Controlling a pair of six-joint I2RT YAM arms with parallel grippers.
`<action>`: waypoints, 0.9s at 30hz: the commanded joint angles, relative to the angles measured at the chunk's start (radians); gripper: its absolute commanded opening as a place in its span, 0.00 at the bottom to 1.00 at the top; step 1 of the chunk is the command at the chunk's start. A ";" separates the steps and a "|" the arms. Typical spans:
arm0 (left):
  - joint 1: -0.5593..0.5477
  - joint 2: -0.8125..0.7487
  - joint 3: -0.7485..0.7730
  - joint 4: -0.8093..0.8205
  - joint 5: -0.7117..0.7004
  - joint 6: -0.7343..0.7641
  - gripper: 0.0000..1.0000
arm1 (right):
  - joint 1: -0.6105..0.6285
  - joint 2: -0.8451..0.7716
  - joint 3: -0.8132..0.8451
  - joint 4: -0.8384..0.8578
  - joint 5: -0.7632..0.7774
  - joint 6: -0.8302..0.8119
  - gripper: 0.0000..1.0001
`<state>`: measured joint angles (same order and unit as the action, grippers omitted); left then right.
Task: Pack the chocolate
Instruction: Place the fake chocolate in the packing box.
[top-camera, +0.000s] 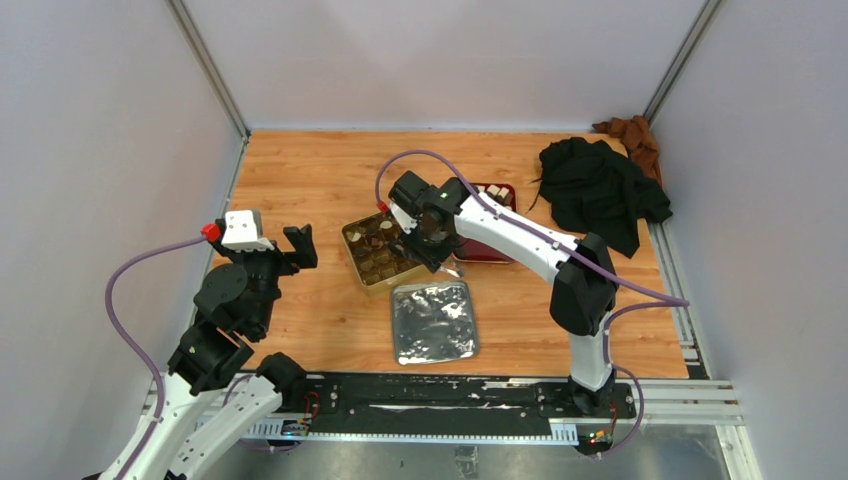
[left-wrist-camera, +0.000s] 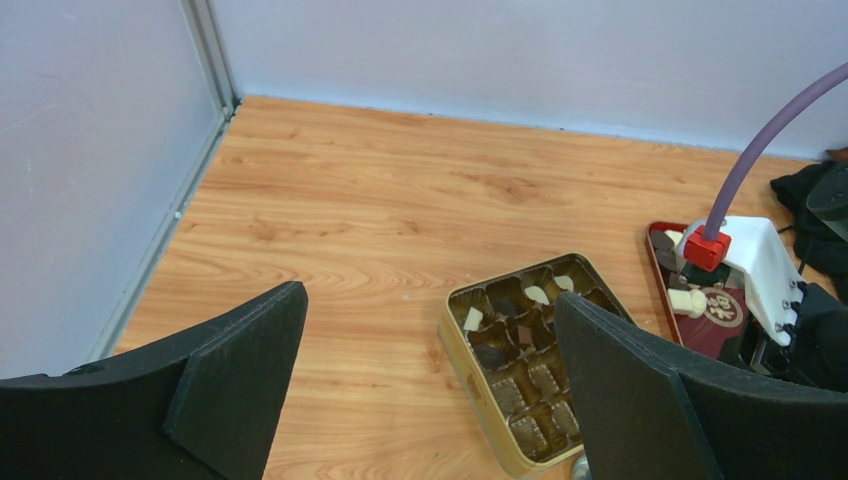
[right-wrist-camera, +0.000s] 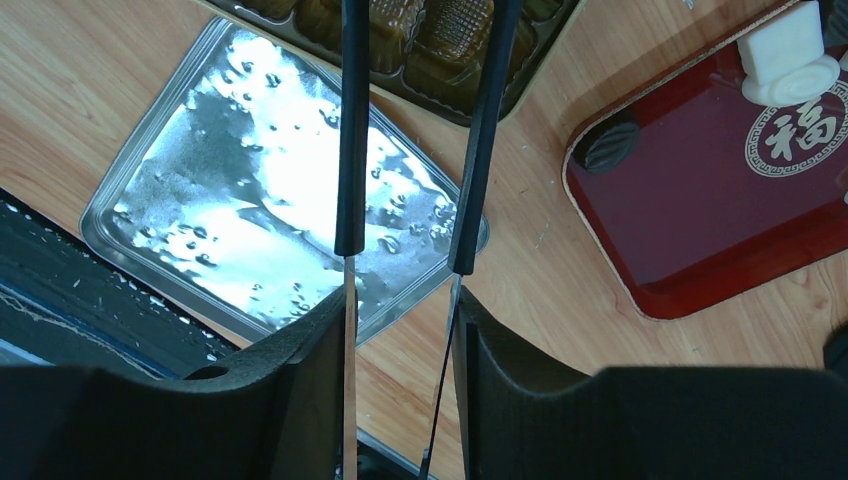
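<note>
Right wrist view: my right gripper (right-wrist-camera: 400, 335) clamps tongs (right-wrist-camera: 350, 150) reaching over the gold tin (left-wrist-camera: 455, 350); my left gripper (left-wrist-camera: 430, 305) hangs spread wide. Loose chocolate (right-wrist-camera: 790, 55) waits on the red tray (right-wrist-camera: 700, 260), right of the tin. Next, I judge: swing there, pinch gently.

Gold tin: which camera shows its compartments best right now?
Left wrist: the gold tin is mostly in view, cells open, white and dark chocolate pieces inside. Top external shows it small, its right side under the right gripper. Right wrist catches only one edge, crossed by the held tongs.
</note>
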<state>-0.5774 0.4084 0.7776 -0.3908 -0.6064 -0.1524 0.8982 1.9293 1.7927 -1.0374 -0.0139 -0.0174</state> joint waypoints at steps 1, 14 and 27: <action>0.006 -0.009 -0.011 0.019 -0.003 0.001 1.00 | 0.016 -0.036 0.029 -0.027 0.029 0.011 0.43; 0.005 -0.005 -0.011 0.021 0.000 0.000 1.00 | -0.015 -0.155 -0.040 -0.053 0.133 0.011 0.38; 0.005 -0.006 -0.011 0.020 0.000 0.001 1.00 | -0.094 -0.277 -0.189 -0.062 0.169 0.043 0.38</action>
<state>-0.5774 0.4084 0.7776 -0.3908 -0.6060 -0.1528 0.8280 1.6966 1.6432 -1.0691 0.1280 0.0029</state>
